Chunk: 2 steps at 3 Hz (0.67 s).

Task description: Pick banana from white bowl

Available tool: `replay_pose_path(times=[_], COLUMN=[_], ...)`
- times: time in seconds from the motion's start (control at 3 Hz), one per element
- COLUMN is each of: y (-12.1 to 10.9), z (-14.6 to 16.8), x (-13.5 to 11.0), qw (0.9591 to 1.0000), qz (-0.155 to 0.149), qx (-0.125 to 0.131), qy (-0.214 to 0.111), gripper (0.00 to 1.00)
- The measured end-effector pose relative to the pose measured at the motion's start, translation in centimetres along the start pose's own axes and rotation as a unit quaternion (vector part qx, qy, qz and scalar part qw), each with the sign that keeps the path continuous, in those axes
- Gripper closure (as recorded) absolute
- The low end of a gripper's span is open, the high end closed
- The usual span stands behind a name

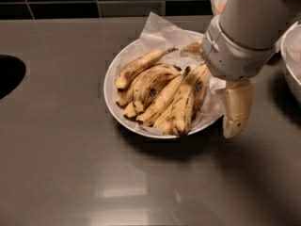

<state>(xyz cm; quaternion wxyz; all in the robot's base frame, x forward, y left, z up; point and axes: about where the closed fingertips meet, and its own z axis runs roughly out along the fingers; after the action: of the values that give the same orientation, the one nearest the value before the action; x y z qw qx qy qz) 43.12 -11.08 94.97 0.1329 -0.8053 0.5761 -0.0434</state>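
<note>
Yellow banana (186,105): in white bowl (109,86), centre frame, not lifted.
Gripper (233,126): just right of bowl, open, empty.
Left: grasp, lift.

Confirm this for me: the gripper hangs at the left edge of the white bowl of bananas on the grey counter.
Not right. The camera view shows the gripper at the right edge of the white bowl as pictured, not the left. The rest holds: the bowl holds bananas and sits on the grey counter.
</note>
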Motion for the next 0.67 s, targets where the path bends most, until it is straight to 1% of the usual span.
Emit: replay_pose_path(times=[0.33, 0.67], y=[-0.61, -1.03], z=[0.19, 0.82], x=[0.31, 0.7], qw=[0.9996, 0.9986], qz=[-0.024, -0.04], qx=[-0.005, -0.004], qy=[-0.014, -0.033], gripper=[0.0, 0.05])
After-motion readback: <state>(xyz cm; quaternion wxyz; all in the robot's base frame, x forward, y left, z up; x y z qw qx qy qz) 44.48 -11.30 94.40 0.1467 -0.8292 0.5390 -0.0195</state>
